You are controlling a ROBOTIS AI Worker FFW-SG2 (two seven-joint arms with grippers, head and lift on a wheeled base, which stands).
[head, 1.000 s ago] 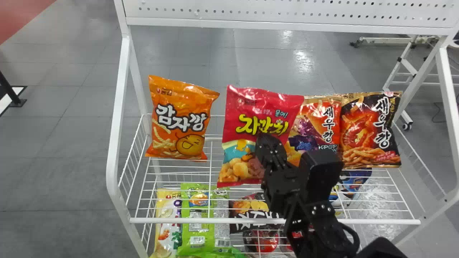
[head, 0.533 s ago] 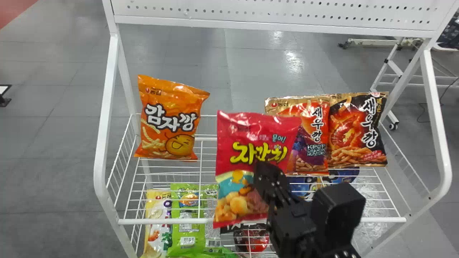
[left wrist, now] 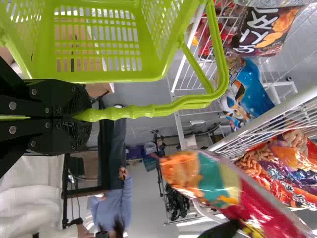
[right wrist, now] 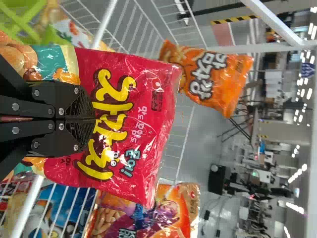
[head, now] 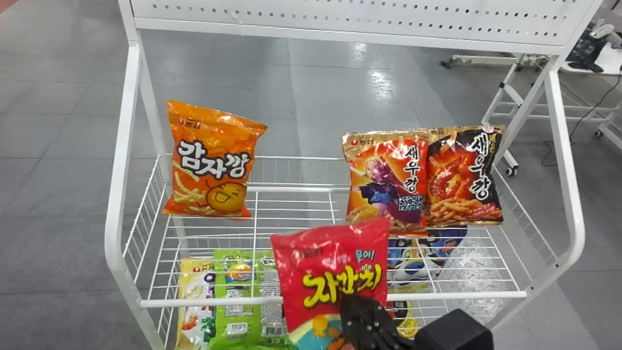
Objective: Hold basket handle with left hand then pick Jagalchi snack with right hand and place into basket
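Observation:
My right gripper [head: 357, 318] is low in the head view, in front of the rack's front rail, pinched onto the red Jagalchi bag [head: 335, 272]. In the right wrist view the right gripper [right wrist: 94, 119] has its fingers closed on the bag [right wrist: 133, 99], whose printed face is toward the camera. In the left wrist view my left gripper [left wrist: 81, 117] is closed around the green basket's handle [left wrist: 148, 111]; the basket [left wrist: 99, 77] is beside it. The Jagalchi bag [left wrist: 237, 193] hangs a little way off from the handle there.
On the white wire rack [head: 330, 296] stand an orange bag [head: 211, 160] at the left and two shrimp snack bags [head: 388, 182] [head: 461, 177] side by side at the right. Green bags [head: 238, 311] lie on the shelf below.
The right gripper has drawn the Jagalchi bag off the upper shelf, toward the robot and down in the head view. The rack and its other bags have shifted left in that view.

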